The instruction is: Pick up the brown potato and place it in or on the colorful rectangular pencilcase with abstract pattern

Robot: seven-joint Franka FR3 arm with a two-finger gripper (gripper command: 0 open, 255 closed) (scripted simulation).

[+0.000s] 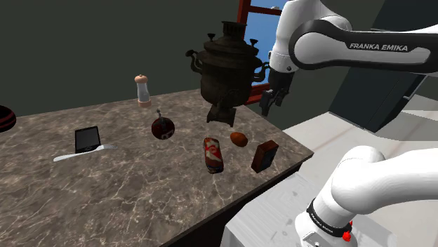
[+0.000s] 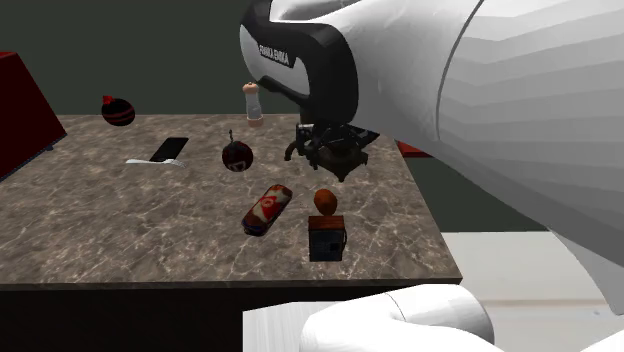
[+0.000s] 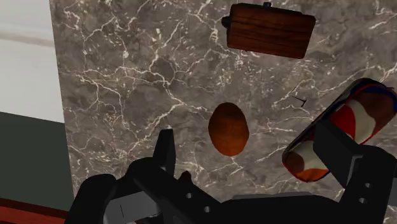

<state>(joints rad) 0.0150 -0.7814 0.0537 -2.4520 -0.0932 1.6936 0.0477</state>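
**Over the marble top, an open hand lined up on the potato**

Closest to the wrist camera, the black gripper (image 3: 249,141) hung above the marble countertop (image 3: 127,95). Its two fingers were spread wide with nothing clasped between them. That spread looked chosen to straddle the target on the way down, and the hand pointed straight at the stone, so the target sat in plain sight.

Below, the brown potato (image 3: 228,129) lay alone on the marble, untouched. It fell within the gap between the fingers but nearer one of them. By that reading the pick had not yet begun, and a small sideways correction would probably be wanted before the descent.

Just beside the potato lay the pencil case (image 3: 366,111), a rounded pouch patterned in red, white and blue. It rested on its side, partly behind the other finger. Being so near, it should make the carry short, though its curved top might let a round potato roll off.

A little farther on, the wooden box (image 3: 270,28) sat apart from both, near the table's corner in the shoulder view.

Farther still, a tall dark samovar (image 1: 228,70) stood near the hand, close enough that a swing toward it looked risky.

Well beyond, clear of the work, were a dark red ball (image 1: 163,128) with a stem, a pale shaker (image 1: 142,90) and a black phone (image 1: 88,139).
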